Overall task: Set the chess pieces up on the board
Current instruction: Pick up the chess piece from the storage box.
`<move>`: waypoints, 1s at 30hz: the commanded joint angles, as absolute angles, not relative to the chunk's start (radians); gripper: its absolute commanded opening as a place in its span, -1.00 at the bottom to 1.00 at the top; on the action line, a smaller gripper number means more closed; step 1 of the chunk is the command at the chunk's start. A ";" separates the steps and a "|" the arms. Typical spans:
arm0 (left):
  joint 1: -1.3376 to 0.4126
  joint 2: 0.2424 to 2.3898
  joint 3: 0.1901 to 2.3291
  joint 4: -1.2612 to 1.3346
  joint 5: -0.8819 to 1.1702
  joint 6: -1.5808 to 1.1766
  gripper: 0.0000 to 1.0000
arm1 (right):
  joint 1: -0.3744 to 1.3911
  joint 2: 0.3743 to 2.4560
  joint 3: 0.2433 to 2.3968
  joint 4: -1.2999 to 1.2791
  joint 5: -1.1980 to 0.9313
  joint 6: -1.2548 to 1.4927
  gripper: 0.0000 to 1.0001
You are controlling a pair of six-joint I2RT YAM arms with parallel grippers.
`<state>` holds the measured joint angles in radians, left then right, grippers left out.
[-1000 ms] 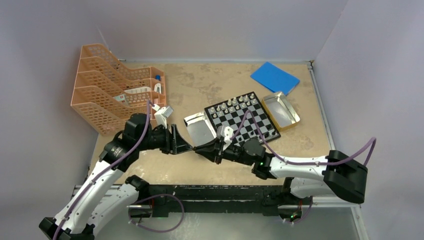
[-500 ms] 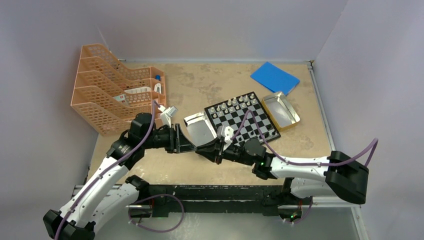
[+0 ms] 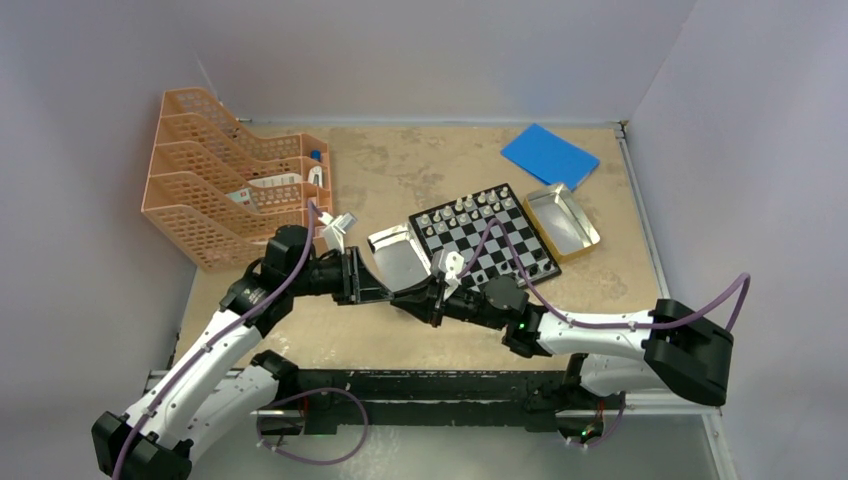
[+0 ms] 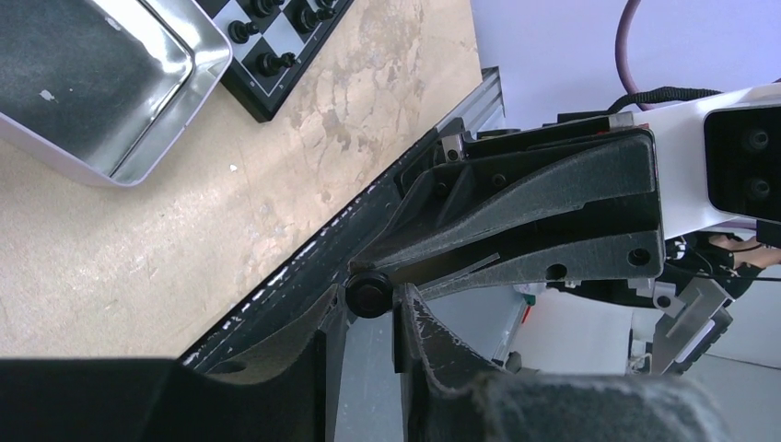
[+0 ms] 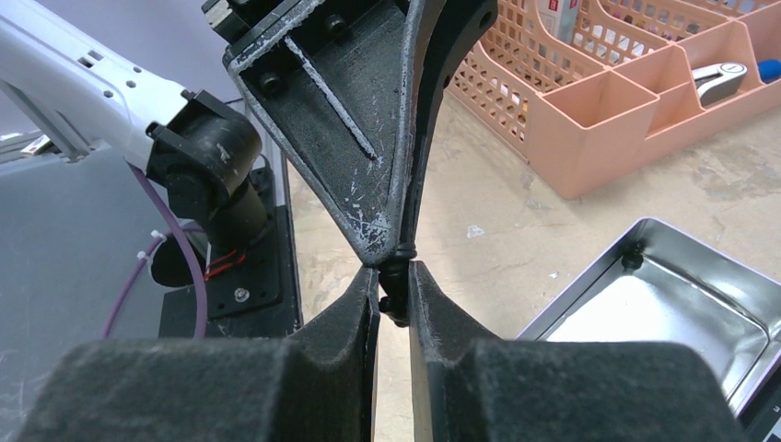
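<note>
A black chess piece (image 5: 395, 287) hangs above the table between both grippers, which meet tip to tip left of the board (image 3: 485, 240). My right gripper (image 5: 394, 281) is shut on its body. My left gripper (image 4: 370, 304) pinches its round end (image 4: 370, 296) from the other side, with both fingertips touching it. In the top view the left gripper (image 3: 386, 295) and right gripper (image 3: 400, 299) form one dark wedge that hides the piece. White pieces (image 3: 470, 205) line the board's far rows, and black pieces (image 4: 267, 63) stand along its near edge.
An open silver tin (image 3: 400, 255) lies just left of the board, close behind the grippers. A second tin (image 3: 562, 222) sits at the board's right. A blue pad (image 3: 549, 155) lies at the back right. An orange mesh rack (image 3: 225, 190) fills the back left.
The left arm has slid right until its fingertips meet the right gripper, and its jaws have narrowed onto the black piece. The right gripper stayed in place, still holding the piece.
</note>
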<state>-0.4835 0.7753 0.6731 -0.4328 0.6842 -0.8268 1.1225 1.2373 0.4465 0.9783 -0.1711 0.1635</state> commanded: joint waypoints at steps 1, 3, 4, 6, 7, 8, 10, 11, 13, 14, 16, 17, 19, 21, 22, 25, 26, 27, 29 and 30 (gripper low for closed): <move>-0.485 0.775 0.664 -0.357 0.721 -0.838 -0.59 | 1.126 1.238 0.476 1.068 -0.185 0.159 -0.69; -0.485 0.775 0.660 -0.355 0.723 -0.838 -0.64 | 1.126 1.238 0.469 1.082 -0.190 0.154 -0.69; -0.485 0.773 0.660 -0.354 0.723 -0.838 -0.69 | 1.126 1.239 0.466 1.087 -0.191 0.153 -0.69; -0.485 0.772 0.660 -0.353 0.723 -0.837 -0.82 | 1.125 1.241 0.465 1.091 -0.197 0.153 -0.67; -0.484 0.770 0.660 -0.354 0.723 -0.835 -0.88 | 1.126 1.241 0.465 1.091 -0.200 0.154 -0.65; -0.485 0.768 0.660 -0.352 0.723 -0.835 -0.92 | 1.125 1.241 0.465 1.091 -0.202 0.163 -0.61; -0.485 0.765 0.661 -0.351 0.723 -0.831 -0.99 | 1.126 1.235 0.456 1.100 -0.187 0.197 -0.55; -0.485 0.764 0.661 -0.350 0.723 -0.828 -1.00 | 1.126 1.226 0.444 1.120 -0.180 0.225 -0.48; -0.484 0.762 0.660 -0.343 0.723 -0.827 -1.00 | 1.125 1.208 0.424 1.142 -0.170 0.266 -0.27; -0.484 0.758 0.656 -0.331 0.725 -0.828 -1.00 | 1.125 1.193 0.419 1.133 -0.167 0.279 -0.16; -0.485 0.746 0.644 -0.296 0.736 -0.838 -1.00 | 1.125 1.160 0.414 1.098 -0.152 0.317 0.01; -0.485 0.740 0.637 -0.272 0.741 -0.848 -1.00 | 1.125 1.143 0.409 1.086 -0.140 0.343 0.06; -0.484 0.731 0.627 -0.226 0.750 -0.866 -1.00 | 1.122 1.105 0.391 1.090 -0.116 0.420 0.15; -0.484 0.723 0.624 -0.188 0.762 -0.876 -1.00 | 1.117 1.047 0.386 1.071 -0.111 0.491 0.20; -0.484 0.719 0.623 -0.170 0.767 -0.884 -1.00 | 1.116 1.021 0.390 1.049 -0.109 0.520 0.22; -0.485 0.699 0.617 -0.111 0.781 -0.902 -1.00 | 1.114 0.950 0.418 0.952 -0.059 0.614 0.26; -0.484 0.690 0.613 -0.089 0.786 -0.915 -1.00 | 1.112 0.929 0.430 0.911 -0.029 0.651 0.26; -0.485 0.683 0.612 -0.067 0.788 -0.926 -1.00 | 1.107 0.910 0.441 0.875 -0.008 0.689 0.26; -0.485 0.668 0.607 -0.022 0.799 -0.946 -1.00 | 1.094 0.871 0.454 0.833 0.012 0.758 0.25; -0.484 0.661 0.604 0.005 0.807 -0.953 -1.00 | 1.087 0.856 0.458 0.823 0.014 0.793 0.24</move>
